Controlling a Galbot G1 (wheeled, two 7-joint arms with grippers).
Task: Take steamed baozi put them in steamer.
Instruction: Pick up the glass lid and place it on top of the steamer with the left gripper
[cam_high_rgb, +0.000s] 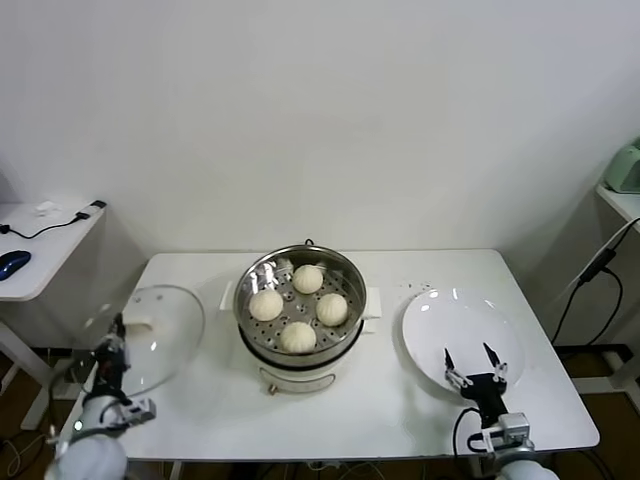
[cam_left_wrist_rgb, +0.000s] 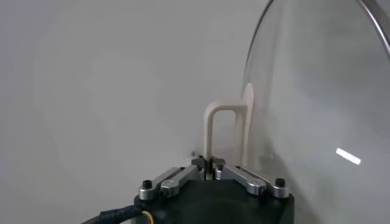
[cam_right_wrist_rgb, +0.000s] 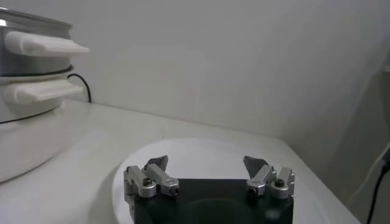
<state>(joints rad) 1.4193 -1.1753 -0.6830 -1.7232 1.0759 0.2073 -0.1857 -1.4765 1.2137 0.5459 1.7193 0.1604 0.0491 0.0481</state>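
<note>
Several cream-white baozi (cam_high_rgb: 298, 337) sit on the perforated tray inside the shiny steel steamer (cam_high_rgb: 255, 276) at the table's middle. My left gripper (cam_high_rgb: 118, 333) is at the table's left edge, shut on the cream handle (cam_left_wrist_rgb: 214, 131) of the round glass lid (cam_high_rgb: 165, 335), which it holds tilted. The lid fills one side of the left wrist view (cam_left_wrist_rgb: 317, 103). My right gripper (cam_high_rgb: 476, 365) is open and empty over the near edge of the flat white plate (cam_high_rgb: 450, 315). It also shows in the right wrist view (cam_right_wrist_rgb: 206, 163), with the steamer's side (cam_right_wrist_rgb: 27, 61) farther off.
The white table (cam_high_rgb: 400, 420) stands against a white wall. A side desk with a blue mouse (cam_high_rgb: 12, 263) and a cable is at the far left. A shelf with a pale green object (cam_high_rgb: 625, 168) and hanging cables is at the far right.
</note>
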